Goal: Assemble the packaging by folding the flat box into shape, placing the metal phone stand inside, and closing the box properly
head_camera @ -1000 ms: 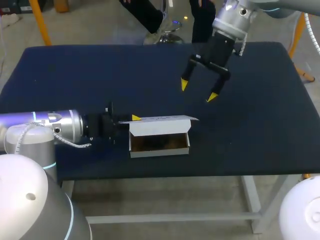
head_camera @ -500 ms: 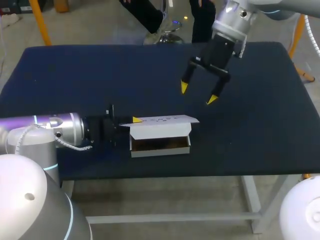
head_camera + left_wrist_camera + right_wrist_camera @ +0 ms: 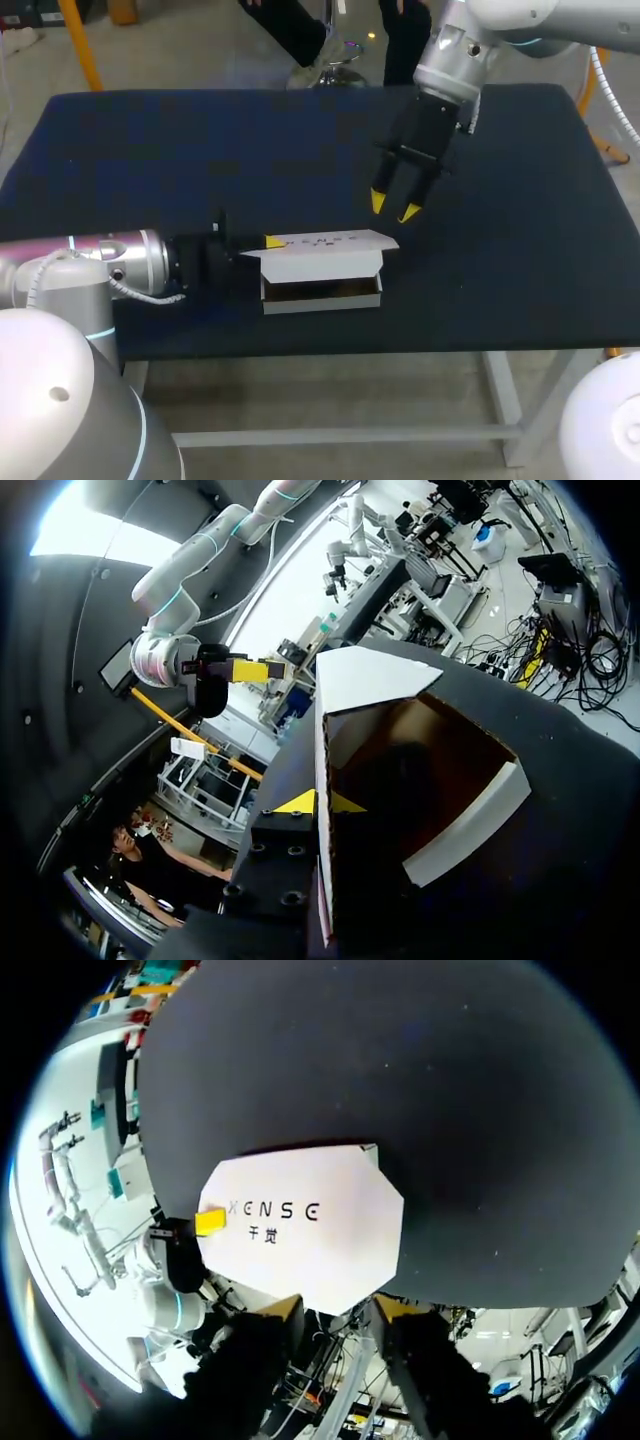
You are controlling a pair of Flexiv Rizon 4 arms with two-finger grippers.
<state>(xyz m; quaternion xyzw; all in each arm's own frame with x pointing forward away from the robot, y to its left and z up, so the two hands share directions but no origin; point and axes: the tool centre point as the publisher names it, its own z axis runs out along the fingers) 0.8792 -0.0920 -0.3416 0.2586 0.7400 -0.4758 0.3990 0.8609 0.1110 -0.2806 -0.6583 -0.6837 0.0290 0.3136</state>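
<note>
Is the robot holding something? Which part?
Yes: the left gripper pinches the white box by its raised lid, at the end nearest that arm. The right gripper holds nothing.

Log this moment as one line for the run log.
left gripper: shut on box lid | right gripper: open, above table beyond box | box: lid up, contents unclear

White cardboard box (image 3: 320,262), matt outside and bare brown within, on a table (image 3: 150,150) covered in dark, matt cloth. At the near left, the left arm (image 3: 120,262) shows smooth silver metal with a soft sheen; farther right, the right gripper (image 3: 394,207) is matt black, its tips bright yellow.
</note>
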